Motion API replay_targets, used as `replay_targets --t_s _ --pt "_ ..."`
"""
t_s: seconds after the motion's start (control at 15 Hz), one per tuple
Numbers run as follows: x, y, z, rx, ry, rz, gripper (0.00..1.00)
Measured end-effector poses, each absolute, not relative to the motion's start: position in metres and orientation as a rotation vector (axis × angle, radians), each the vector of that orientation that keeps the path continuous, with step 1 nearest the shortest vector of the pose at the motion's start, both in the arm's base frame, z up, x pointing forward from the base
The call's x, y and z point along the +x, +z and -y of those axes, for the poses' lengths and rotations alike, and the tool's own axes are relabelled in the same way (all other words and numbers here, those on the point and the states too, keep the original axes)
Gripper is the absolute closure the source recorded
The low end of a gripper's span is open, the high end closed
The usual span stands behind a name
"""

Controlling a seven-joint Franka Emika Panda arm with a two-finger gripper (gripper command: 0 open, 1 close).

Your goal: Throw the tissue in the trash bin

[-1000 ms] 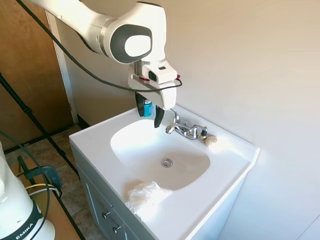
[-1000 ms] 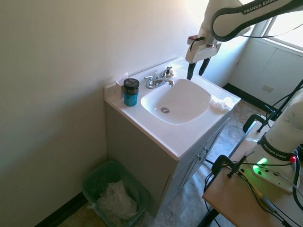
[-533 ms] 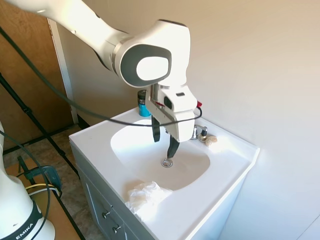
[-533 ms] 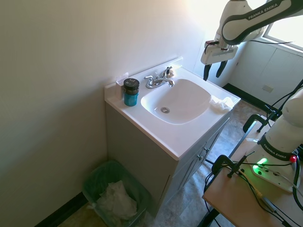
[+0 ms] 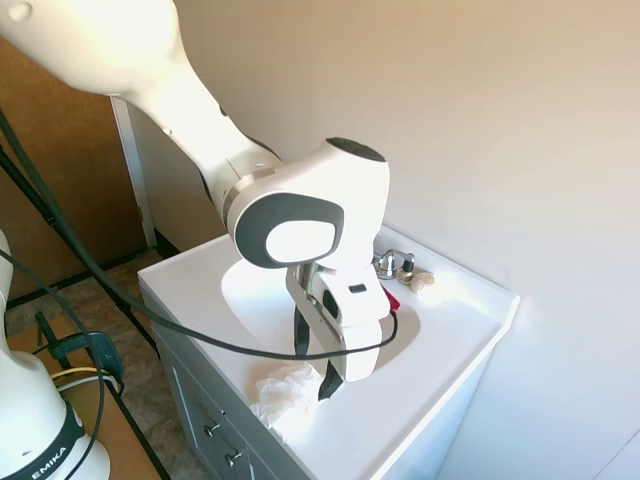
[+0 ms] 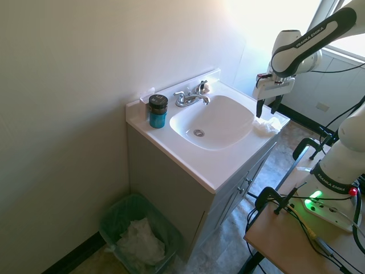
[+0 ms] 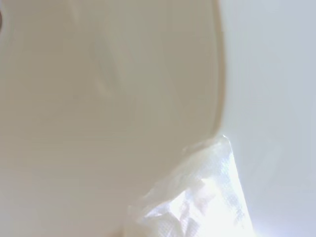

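Observation:
The tissue (image 5: 283, 392) is a crumpled white wad lying on the front corner of the white sink counter (image 5: 450, 330), next to the basin. It also shows as the tissue (image 6: 266, 125) and, close up, as the tissue (image 7: 197, 197). My gripper (image 5: 313, 362) hangs just above it and slightly toward the basin, open, with nothing between the dark fingers. From the other side the gripper (image 6: 267, 107) stands a little above the wad. The trash bin (image 6: 114, 220), green, sits on the floor by the wall beside the cabinet, with white paper inside.
A faucet (image 6: 190, 97) stands at the back of the basin (image 6: 214, 123). A blue jar with a dark lid (image 6: 158, 111) sits at the counter's back corner. A small beige lump (image 5: 422, 280) lies by the faucet. A wall runs close behind the sink.
The gripper has come from near the faucet across the basin and down to just above the tissue at the front corner. It stays open. The tissue has not moved.

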State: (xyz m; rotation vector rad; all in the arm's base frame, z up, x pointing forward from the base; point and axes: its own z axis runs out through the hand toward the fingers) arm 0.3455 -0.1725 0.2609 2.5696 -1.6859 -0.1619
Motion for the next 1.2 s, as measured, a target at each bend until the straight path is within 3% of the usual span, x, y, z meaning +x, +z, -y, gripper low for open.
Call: replay_targets --t_s 0.2,0.27,1.2 --pt "0.337 0.239 0.185 2.561 -0.191 1.698 0.0" --pt "0.335 0.234 0.188 2.562 -0.198 1.696 1.0" --pt "0.328 0.232 0.194 2.626 -0.208 1.683 1.0"
